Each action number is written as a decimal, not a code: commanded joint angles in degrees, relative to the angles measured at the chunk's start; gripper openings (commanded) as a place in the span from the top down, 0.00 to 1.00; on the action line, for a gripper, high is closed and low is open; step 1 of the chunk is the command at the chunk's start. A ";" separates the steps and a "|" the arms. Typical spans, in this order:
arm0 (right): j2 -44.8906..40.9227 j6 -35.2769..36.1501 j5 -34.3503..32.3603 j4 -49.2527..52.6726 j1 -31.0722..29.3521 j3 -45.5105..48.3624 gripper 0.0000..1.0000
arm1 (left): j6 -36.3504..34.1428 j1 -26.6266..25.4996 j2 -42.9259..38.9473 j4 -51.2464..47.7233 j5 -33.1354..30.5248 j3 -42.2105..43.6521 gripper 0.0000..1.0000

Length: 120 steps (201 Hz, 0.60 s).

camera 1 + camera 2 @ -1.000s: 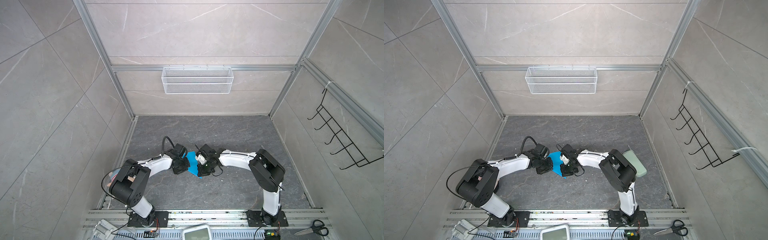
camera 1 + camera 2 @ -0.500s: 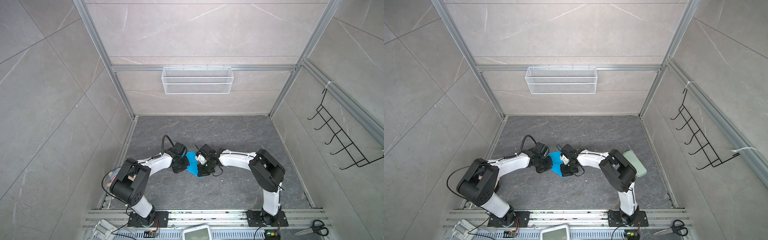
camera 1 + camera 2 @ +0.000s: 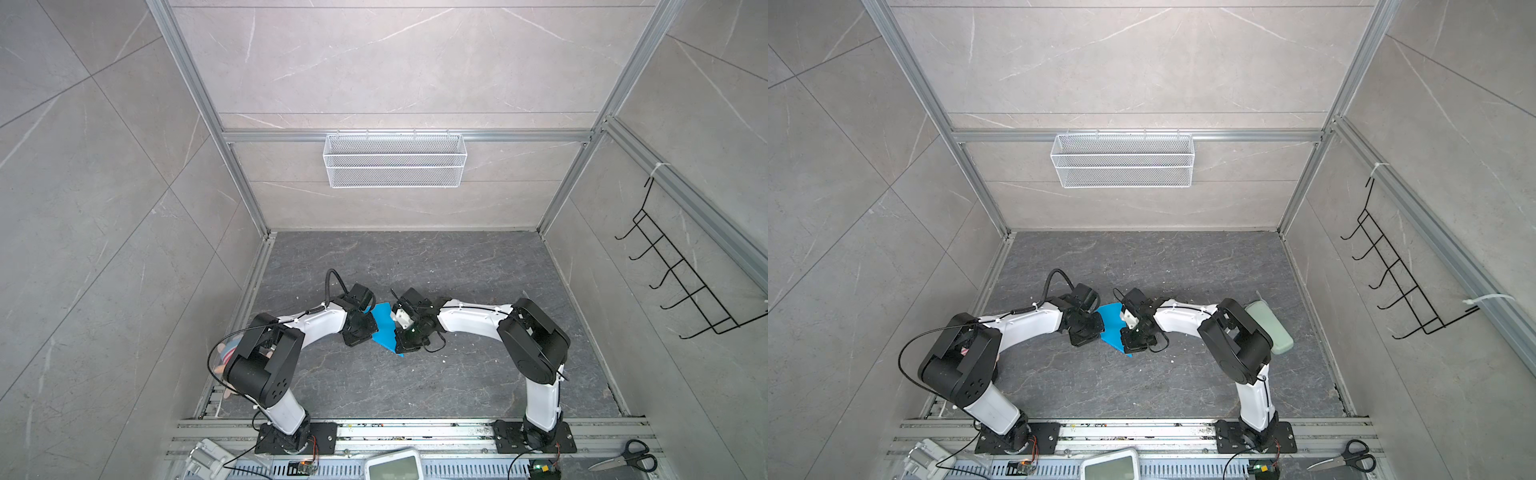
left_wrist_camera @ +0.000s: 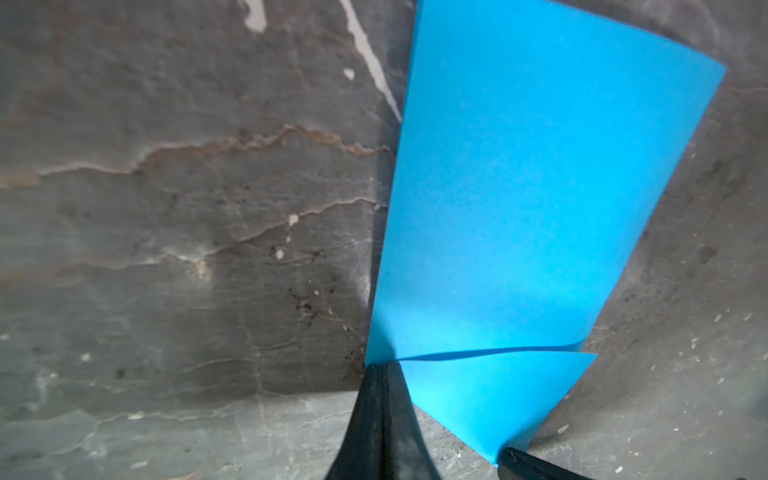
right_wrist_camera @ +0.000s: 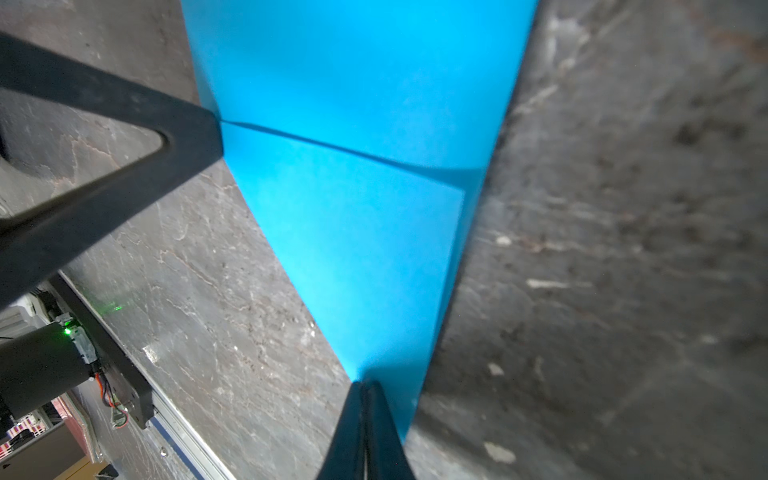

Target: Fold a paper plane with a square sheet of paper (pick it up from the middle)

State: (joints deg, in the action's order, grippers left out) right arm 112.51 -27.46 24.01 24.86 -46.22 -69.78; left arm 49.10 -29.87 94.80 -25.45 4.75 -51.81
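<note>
The square sheet of paper [image 3: 384, 328] [image 3: 1111, 328] is bright sky-blue and partly folded, tapered, with one flap lying across it. It lies on the dark floor between both grippers. My left gripper [image 4: 382, 366] is shut on the sheet's [image 4: 519, 199] edge, right where the flap's crease begins. My right gripper [image 5: 365, 384] is shut on the narrow pointed end of the sheet [image 5: 357, 208]. From above, the left gripper [image 3: 368, 332] and right gripper [image 3: 400, 345] face each other across the paper. No finished paper plane is in view.
A white wire basket [image 3: 395, 160] hangs on the back wall and a black hook rack [image 3: 681, 286] on the right wall. A pale green block [image 3: 1273, 328] lies behind the right arm. Scissors [image 3: 623, 461] and a white device [image 3: 392, 465] sit by the front rail.
My left gripper has closed the last bit onto the paper's edge. Both arms and the paper stay almost where they were.
</note>
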 commanded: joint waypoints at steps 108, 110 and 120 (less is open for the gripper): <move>2.39 -4.04 -1.28 -0.17 -0.20 4.41 0.93 | -10.56 -1.65 -13.03 6.93 9.97 5.79 0.91; 2.37 -4.03 -1.25 -0.17 -0.26 4.41 0.93 | -10.46 -1.68 -12.93 7.40 10.38 5.96 0.91; 2.45 -4.16 -1.27 0.01 -0.25 4.35 0.93 | -10.21 -2.28 -12.03 9.18 11.85 6.53 0.91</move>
State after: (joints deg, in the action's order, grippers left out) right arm 112.05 -30.50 25.34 22.44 -45.74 -68.07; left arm 39.83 -31.20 81.78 -22.74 9.74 -47.46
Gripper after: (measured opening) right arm 0.067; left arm 0.087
